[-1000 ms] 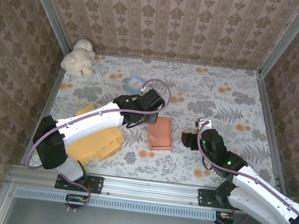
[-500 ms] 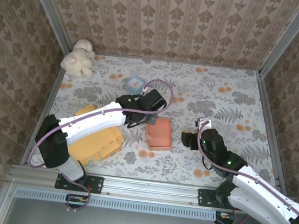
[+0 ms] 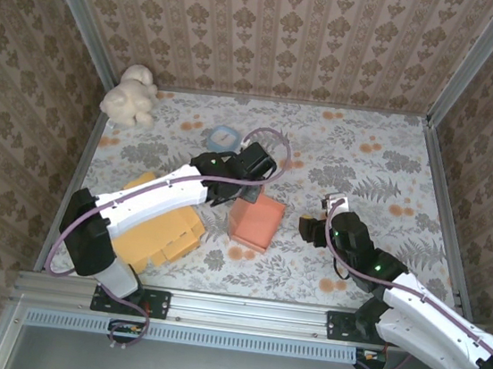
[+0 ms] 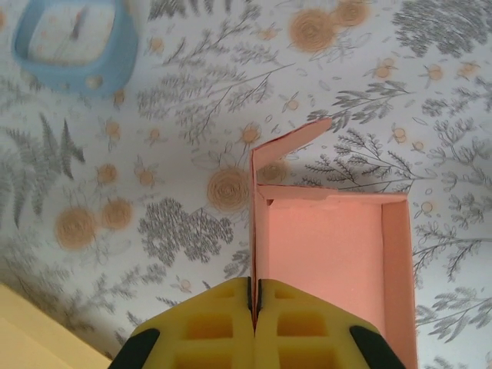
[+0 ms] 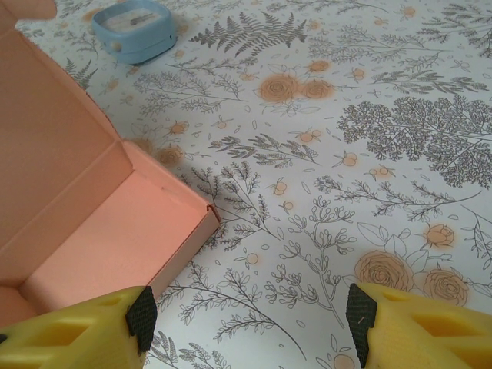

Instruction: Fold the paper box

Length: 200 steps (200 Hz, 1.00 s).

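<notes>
step: early fold, i'd say. paper box [image 3: 256, 220] is an open tray, walls part up, lid not over yet.
box pos: mid desk [image 3: 385, 156], between your 2 arms, open side up. top view has it looking a bit tipped, can't be sure.
left jaws: pressed together. pads [image 4: 207, 327] pinch the box's thin upright side wall at its edge, w/ a small end flap poking out past the corner.
right jaws: spread wide, holding nothing. pads [image 5: 77, 338] hang just beside the box's corner, no contact that i can see.
next: prob you hold that wall w/ the left & bring the right in on the end flap or far wall. needs a square approach. card's thin, so it'll likely buckle or skid if pushed off-axis.
watch: blue square thing [image 3: 224, 136] sits near the box on the far side, not touching. yellow card sheets [image 3: 155, 232] lie under your left arm, so mind the swing.
</notes>
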Available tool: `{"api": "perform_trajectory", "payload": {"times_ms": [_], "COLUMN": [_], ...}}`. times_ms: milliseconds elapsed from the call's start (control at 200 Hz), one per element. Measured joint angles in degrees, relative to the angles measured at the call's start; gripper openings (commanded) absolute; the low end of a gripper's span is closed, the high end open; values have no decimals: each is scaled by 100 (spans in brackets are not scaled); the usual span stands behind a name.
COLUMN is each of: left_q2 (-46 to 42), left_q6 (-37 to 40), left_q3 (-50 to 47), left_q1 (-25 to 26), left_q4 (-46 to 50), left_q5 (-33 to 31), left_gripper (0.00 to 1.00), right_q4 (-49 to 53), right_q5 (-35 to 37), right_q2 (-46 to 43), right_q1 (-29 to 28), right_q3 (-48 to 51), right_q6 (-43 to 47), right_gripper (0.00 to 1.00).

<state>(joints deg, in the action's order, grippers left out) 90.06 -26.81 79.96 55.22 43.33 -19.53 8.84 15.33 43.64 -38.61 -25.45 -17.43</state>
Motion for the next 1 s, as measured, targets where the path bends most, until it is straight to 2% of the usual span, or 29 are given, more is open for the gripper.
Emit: {"api": "perform_trajectory", "payload": {"times_ms": [160,415,610,700,825,1000], "left_q2": [-22,-286,-774,-1080,-1241,-1241], "left_q6": [1705,4450,6271,6811,7176,7523], "left_q3": [33,114,-219,-564,-769,-776], "left_q1": [-2,-72,-667,-1086,-1552,-1665], "left_q4": [-354,-605,-911,-1086,-1346,-1596], "left_q5": [343,1543,2933,3668,4433,5060], "left_gripper": [0,0,0,0,0,0], "right_q4": [-168,-728,-1351,-1703,-2124,-2262], "right_q5": [-90,-258,-254,-271,-616,-1488], "right_q2": [-2,-529,-911,-767,-352,352], "right_q1": [0,0,24,114,328,595], "right_q3": [0,328,647,662,658,474], "right_q6": [125,647,1410,1746,2201,2988], "right_gripper": [71,72,71,71,70,69]}}
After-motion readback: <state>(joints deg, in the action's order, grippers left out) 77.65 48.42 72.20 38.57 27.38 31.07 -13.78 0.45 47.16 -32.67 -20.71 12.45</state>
